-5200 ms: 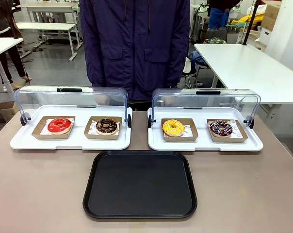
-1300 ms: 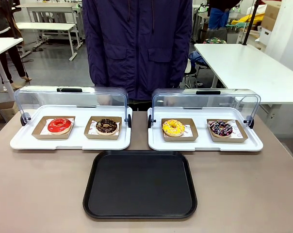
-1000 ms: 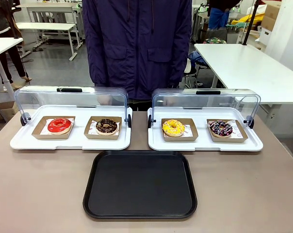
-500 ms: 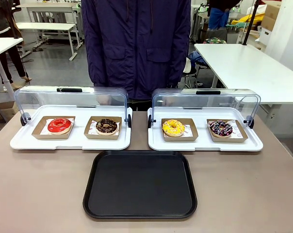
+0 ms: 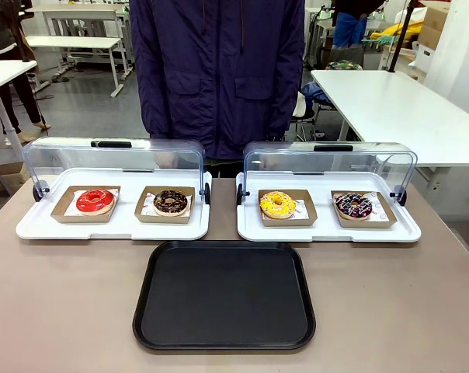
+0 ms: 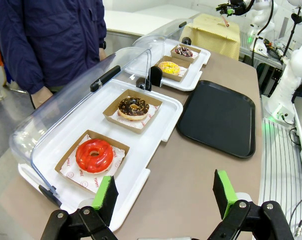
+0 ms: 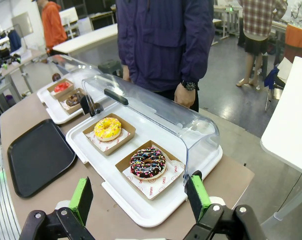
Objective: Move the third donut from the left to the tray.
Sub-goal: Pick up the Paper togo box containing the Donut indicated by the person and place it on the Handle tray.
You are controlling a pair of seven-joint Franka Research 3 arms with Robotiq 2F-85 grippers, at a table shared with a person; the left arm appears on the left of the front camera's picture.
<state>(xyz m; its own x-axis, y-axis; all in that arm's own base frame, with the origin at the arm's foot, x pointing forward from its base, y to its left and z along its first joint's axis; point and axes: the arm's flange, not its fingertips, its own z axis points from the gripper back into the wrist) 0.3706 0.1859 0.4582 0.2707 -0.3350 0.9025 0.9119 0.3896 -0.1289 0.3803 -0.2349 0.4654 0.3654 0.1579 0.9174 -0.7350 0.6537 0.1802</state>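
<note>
Pre-reach step: yellow-iced ring donut [image 5: 277,203] in brown cardboard holder [image 5: 289,219], far right of black rectangular plastic tray [image 5: 223,299]. Left gripper [image 6: 166,192], right gripper [image 7: 140,195] wide apart, empty. Next: grasp holder.

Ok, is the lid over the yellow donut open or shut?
Open. The clear domed lid is swung back behind the yellow donut, which sits uncovered in its cardboard holder on the white tray.

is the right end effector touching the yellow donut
Apart. Right wrist view: the open right end effector hangs short of the yellow donut, white tray between.
</note>
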